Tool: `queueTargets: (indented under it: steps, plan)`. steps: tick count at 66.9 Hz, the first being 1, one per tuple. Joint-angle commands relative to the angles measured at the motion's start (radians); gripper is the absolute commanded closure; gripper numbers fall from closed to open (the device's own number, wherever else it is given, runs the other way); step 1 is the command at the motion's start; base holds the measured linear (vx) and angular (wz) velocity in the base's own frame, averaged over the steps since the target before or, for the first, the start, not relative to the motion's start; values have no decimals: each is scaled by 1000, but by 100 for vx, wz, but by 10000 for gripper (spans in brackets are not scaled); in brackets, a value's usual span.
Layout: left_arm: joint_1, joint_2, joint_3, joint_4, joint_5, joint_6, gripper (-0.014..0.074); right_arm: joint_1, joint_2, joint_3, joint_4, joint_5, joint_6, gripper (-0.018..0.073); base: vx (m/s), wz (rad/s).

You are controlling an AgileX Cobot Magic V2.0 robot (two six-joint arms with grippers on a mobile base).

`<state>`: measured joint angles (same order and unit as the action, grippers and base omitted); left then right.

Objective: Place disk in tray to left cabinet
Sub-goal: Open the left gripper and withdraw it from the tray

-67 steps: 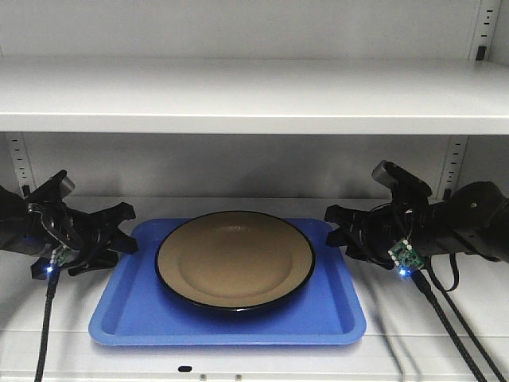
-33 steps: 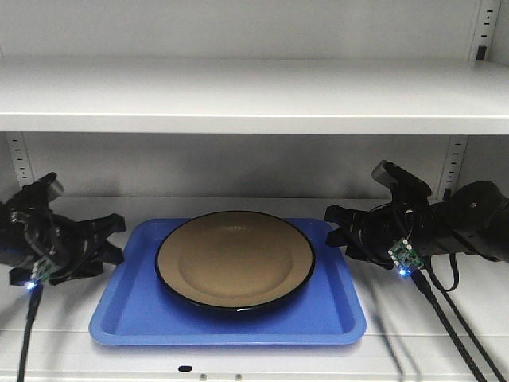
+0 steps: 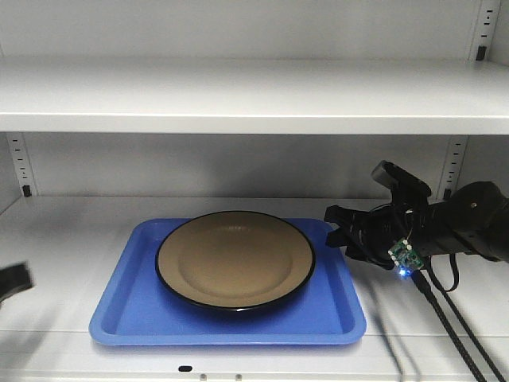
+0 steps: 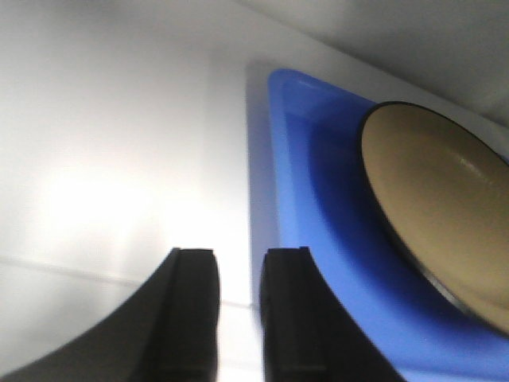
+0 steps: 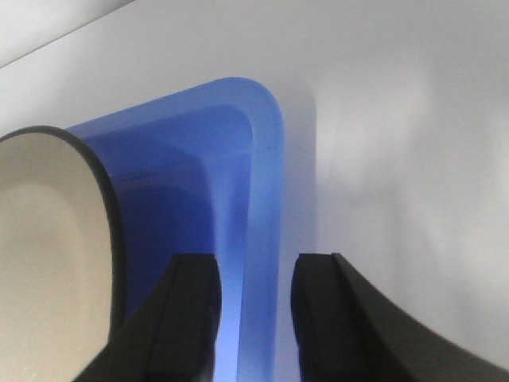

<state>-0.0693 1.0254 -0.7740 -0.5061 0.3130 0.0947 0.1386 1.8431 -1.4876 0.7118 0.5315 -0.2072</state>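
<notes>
The tan disk (image 3: 235,259) with its black rim lies flat in the blue tray (image 3: 227,325), which rests on a shelf of the left cabinet (image 3: 71,231). My right gripper (image 3: 338,227) sits at the tray's right edge. In the right wrist view its fingers (image 5: 191,318) stand apart over the tray's rim (image 5: 262,199), open, beside the disk (image 5: 48,263). My left gripper (image 4: 238,259) is open over bare shelf, left of the tray (image 4: 302,159) and apart from it. Only a dark blur of the left arm (image 3: 12,282) shows at the front view's left edge.
An upper shelf (image 3: 254,95) hangs low over the tray. Slotted rails (image 3: 453,163) run up the back corners. The right arm's black cables (image 3: 453,334) trail down over the shelf's front edge.
The left gripper has pulled back from the tray's left edge, up and to the left, almost out of the front view. The right arm, tray and disk have not moved.
</notes>
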Motion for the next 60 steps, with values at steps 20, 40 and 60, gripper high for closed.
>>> queueTargets:
  steps: [20,40,60]
  plan:
    - [-6,-529,401,157,-163,-3,598,0,-59,-35,21,-46,-13,240,0,0]
    - [-6,-839,630,387,-163,-11,601,0,-59,-35,21,-46,-13,240,0,0]
    - [16,-1048,824,476,-163,-11,600,0,-59,-35,21,-43,-13,240,0,0]
